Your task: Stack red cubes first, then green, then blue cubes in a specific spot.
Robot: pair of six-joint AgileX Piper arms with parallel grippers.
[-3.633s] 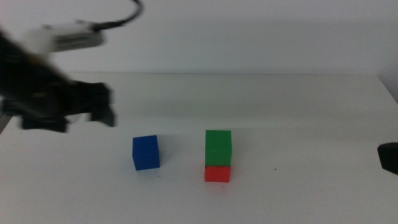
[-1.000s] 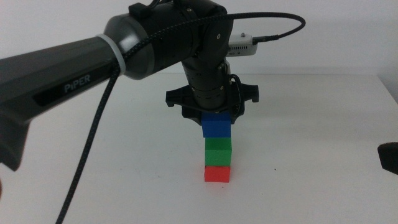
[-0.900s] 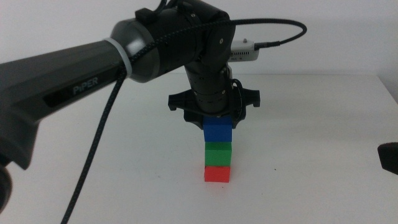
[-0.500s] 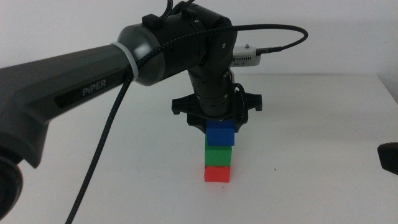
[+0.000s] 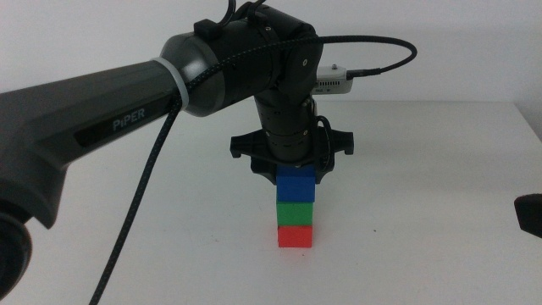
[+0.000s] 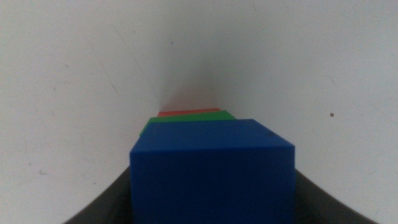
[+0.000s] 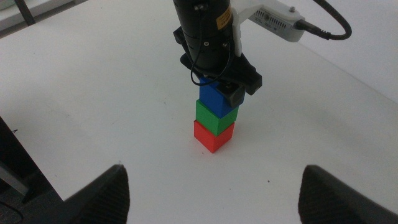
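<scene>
Table (image 5: 440, 254): plain white top; it carries the stack, which serves as the landmark for all positions below.
Left arm (image 5: 169, 76): large dark arm entering from the left side of the middle view, reaching over the stack and pointing straight down onto it.
Left gripper (image 5: 296, 169): directly above the stack, at the level of the top cube. Its dark jaws sit against opposite sides of the blue cube, clamped on it; in the left wrist view the blue cube fills the space between them.
Right gripper (image 7: 211, 193): well apart from the stack, showing only as a dark shape at the right edge of the middle view. Its two jaws stand wide apart with nothing between them.
Stack: three cubes in one upright column, faces roughly in line.
Blue cube (image 5: 296, 185): top of the stack, resting on the green cube, held between the left gripper's jaws.
Green cube (image 5: 296, 212): middle of the stack, touching the blue cube above and the red cube below.
Red cube (image 5: 295, 236): bottom of the stack, standing on the table.
Speck (image 5: 377, 230): tiny dark mark on the table, near the base of the stack on its right.
</scene>
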